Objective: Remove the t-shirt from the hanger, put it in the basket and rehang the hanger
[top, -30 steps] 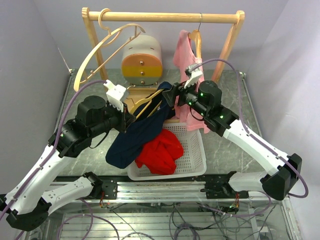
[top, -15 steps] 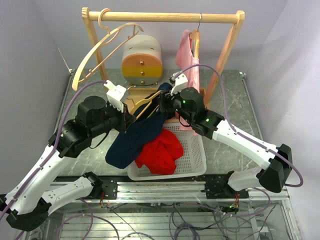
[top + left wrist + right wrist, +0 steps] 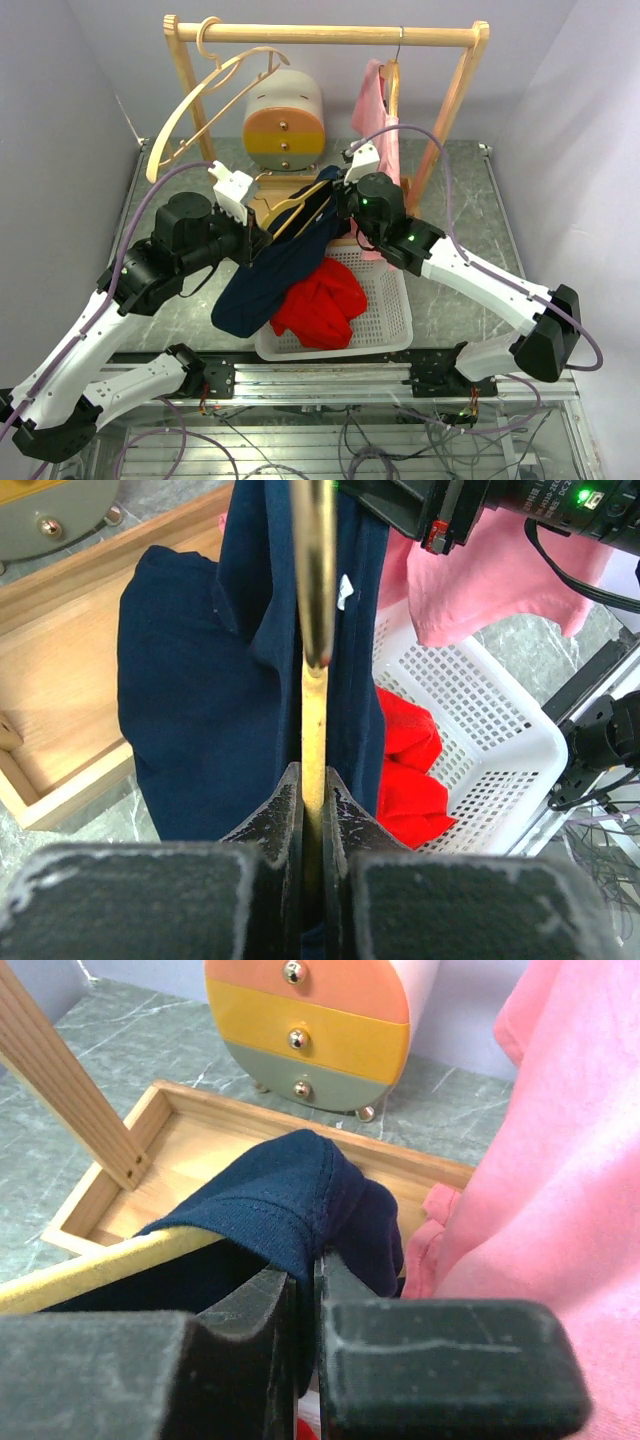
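A navy t-shirt [image 3: 280, 265] hangs on a wooden hanger [image 3: 290, 205] held in the air above the basket. My left gripper [image 3: 250, 240] is shut on the hanger's bar [image 3: 313, 680], with the t-shirt [image 3: 200, 700] draped on both sides of it. My right gripper [image 3: 338, 195] is at the shirt's upper end. In the right wrist view it [image 3: 305, 1275] is shut on a fold of the t-shirt [image 3: 290, 1195] where the fabric wraps the hanger's arm [image 3: 110, 1265].
A white basket [image 3: 385, 290] below holds a red garment [image 3: 320, 300]. Behind stands a wooden rack [image 3: 330, 35] with a pink garment [image 3: 378, 110] and an empty hanger [image 3: 200, 100]. A small drawer unit [image 3: 285, 120] and a wooden tray [image 3: 200, 1140] sit at the back.
My right gripper shifted and turned a little at the navy t-shirt's top end, and its jaws closed on the fabric. The left arm and hanger stayed still.
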### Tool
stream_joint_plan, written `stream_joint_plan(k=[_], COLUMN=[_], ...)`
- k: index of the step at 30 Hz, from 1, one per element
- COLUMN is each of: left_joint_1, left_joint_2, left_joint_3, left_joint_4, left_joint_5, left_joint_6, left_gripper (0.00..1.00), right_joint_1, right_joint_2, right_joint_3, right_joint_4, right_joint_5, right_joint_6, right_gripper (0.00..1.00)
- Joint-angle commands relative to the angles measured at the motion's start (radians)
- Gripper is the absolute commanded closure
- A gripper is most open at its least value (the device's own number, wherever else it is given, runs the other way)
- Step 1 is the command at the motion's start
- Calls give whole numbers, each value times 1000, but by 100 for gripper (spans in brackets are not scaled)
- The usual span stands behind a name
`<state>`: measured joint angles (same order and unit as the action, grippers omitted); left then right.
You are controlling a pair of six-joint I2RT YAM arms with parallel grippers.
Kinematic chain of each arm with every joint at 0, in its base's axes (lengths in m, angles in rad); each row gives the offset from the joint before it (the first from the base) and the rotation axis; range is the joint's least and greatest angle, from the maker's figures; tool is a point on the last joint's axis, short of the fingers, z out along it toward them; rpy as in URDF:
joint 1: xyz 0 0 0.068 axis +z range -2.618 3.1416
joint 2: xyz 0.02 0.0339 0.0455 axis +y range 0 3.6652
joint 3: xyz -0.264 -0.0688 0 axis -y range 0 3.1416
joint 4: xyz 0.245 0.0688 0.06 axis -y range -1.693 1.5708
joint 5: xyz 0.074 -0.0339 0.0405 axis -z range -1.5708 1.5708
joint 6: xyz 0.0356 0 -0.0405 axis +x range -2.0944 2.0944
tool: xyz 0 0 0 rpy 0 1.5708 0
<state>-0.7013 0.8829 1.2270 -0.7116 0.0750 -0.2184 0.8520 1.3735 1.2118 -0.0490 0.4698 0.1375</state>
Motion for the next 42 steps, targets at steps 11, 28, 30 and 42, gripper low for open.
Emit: stream_joint_plan(k=[11, 28, 30, 42], left_joint_1=[-3, -2, -3, -2], left_joint_2=[-4, -53, -62, -77], left_joint_3=[-32, -96, -90, -40], left_joint_4=[-23, -63, -70, -22], left_joint_5=[80, 283, 276, 190], left_joint_6=[11, 58, 64, 39], left_gripper=[93, 93, 93, 93], right_joint_1=[-24, -201, -214, -234], right_joint_2=[-68, 62, 61, -4], right_joint_3=[87, 185, 165, 25], right_joint_4=[43, -106, -114, -124], right_joint_5=[165, 232, 232, 83], right_joint_6=[-99, -19, 1, 85], right_gripper=[100, 100, 100, 100])
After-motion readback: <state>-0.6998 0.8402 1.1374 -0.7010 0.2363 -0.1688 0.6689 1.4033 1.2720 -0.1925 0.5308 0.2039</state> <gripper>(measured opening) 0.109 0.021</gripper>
